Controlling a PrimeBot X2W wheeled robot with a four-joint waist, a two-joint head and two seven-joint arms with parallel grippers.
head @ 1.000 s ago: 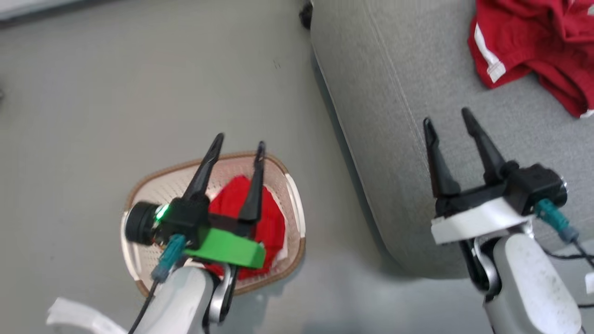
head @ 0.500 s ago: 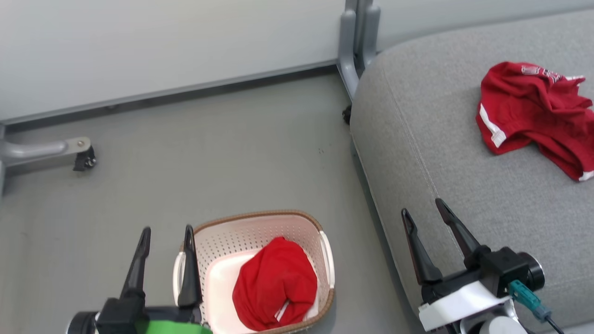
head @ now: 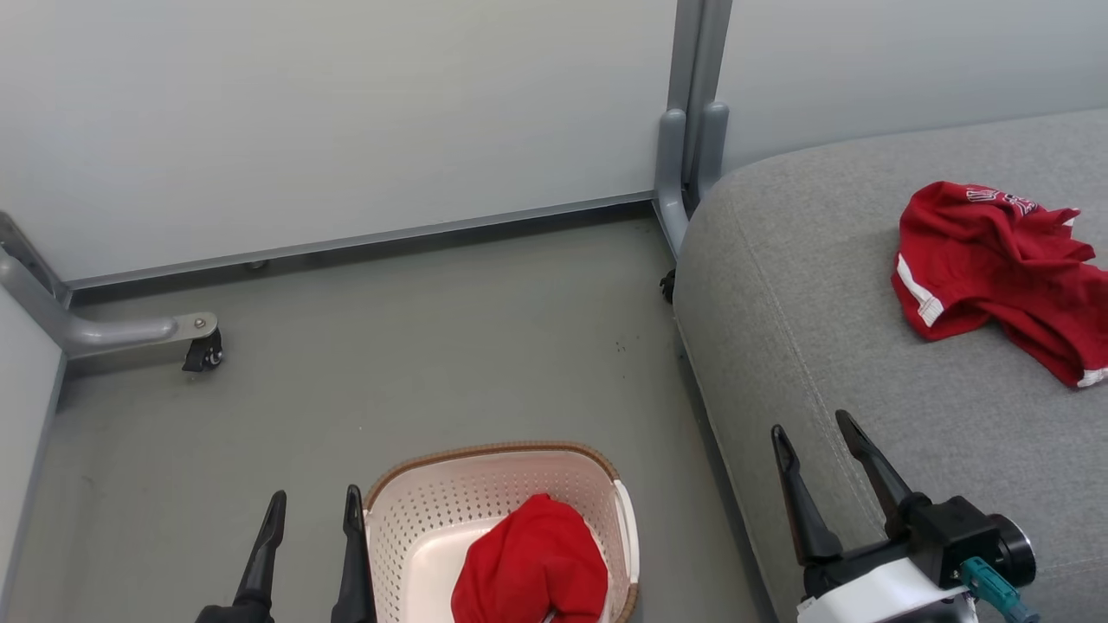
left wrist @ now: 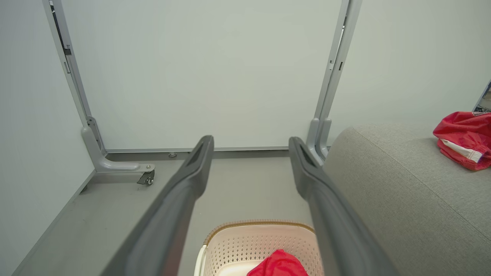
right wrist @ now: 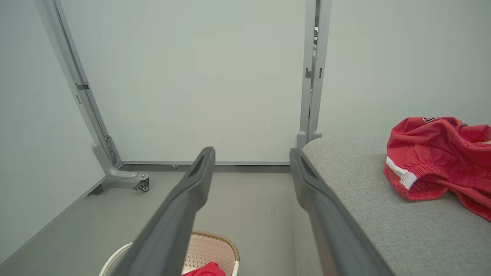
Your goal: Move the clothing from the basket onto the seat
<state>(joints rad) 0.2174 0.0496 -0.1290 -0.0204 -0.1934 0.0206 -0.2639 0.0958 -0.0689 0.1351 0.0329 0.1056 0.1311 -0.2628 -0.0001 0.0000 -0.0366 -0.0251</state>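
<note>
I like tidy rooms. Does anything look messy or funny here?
Nothing is broken or spilled. One red garment lies crumpled on the sofa seat, not folded; a second red bundle sits bunched in the basket.

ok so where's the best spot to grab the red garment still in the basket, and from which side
Pinch the raised crown of the red garment, coming straight down from above. It sits bunched in a rounded mound, and the basket walls ring it, blocking any sideways approach. The open left gripper, beside the basket, is probably the nearer one.
</note>
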